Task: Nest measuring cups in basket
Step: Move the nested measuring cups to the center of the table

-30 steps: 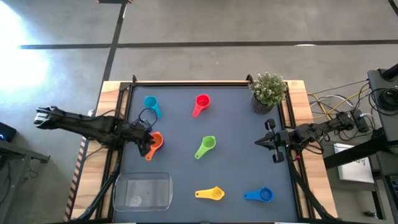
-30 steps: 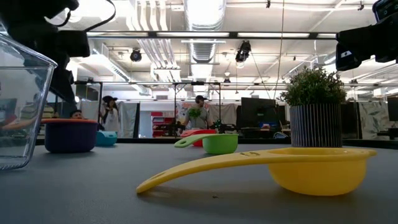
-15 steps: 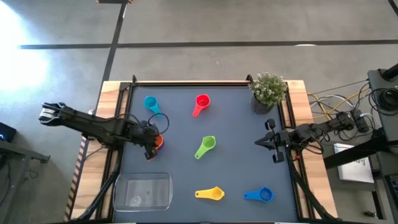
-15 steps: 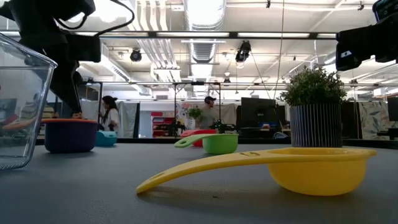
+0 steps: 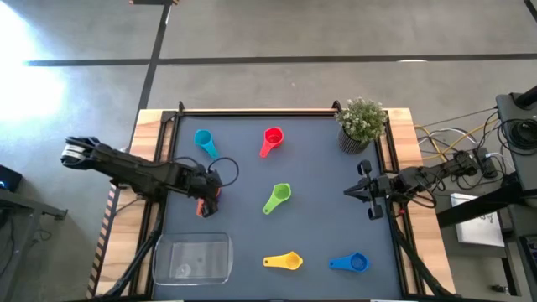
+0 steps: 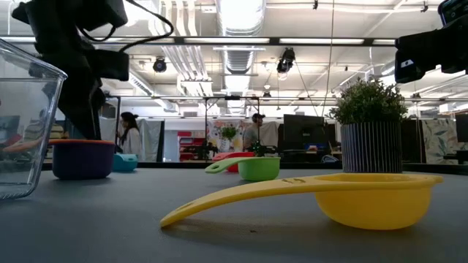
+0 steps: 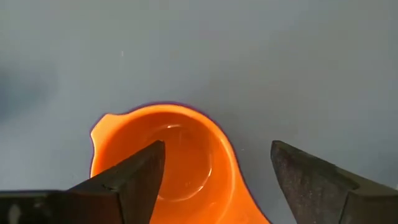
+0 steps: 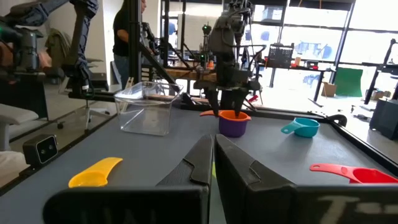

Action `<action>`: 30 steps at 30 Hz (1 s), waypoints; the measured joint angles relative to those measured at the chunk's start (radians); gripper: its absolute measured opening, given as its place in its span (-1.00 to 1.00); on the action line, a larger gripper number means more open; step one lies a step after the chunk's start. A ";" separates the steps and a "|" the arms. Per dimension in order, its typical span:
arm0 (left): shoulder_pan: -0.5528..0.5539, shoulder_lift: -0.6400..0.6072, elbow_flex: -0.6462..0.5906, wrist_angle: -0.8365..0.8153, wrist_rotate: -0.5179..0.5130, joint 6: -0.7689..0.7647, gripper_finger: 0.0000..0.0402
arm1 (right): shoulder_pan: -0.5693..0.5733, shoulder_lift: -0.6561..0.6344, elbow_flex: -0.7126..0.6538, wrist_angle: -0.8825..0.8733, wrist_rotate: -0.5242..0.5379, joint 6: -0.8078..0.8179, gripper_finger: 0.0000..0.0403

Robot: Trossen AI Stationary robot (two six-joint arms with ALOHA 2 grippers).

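- Orange cup [image 7: 171,158] sits nested in a purple cup [image 8: 233,127] on the worktop [image 5: 319,159], left of centre.
- Left claw [image 7: 217,171] hangs open around it.
- Basket [image 5: 191,257] lies near-left.
- Right claw [image 5: 349,192] waits closed at the right.

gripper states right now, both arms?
Left tool: open, one finger inside the small orange plastic measuring cup, one outside; not gripping yet.
Right tool: shut, empty, waiting at the table's right edge.

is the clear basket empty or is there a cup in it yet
Empty: the high view shows nothing inside the basket; its clear walls enclose no cup.
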 joint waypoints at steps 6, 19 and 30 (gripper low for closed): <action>0.000 0.083 0.003 -0.003 -0.001 -0.010 0.23 | 0.000 0.000 0.000 0.000 0.000 0.000 -0.96; 0.000 0.158 0.088 0.003 -0.004 0.104 -0.94 | 0.000 0.000 0.000 0.000 0.000 0.000 -0.96; 0.001 0.165 0.188 0.042 -0.007 0.296 -0.98 | 0.000 0.000 0.000 0.000 0.000 0.000 -0.96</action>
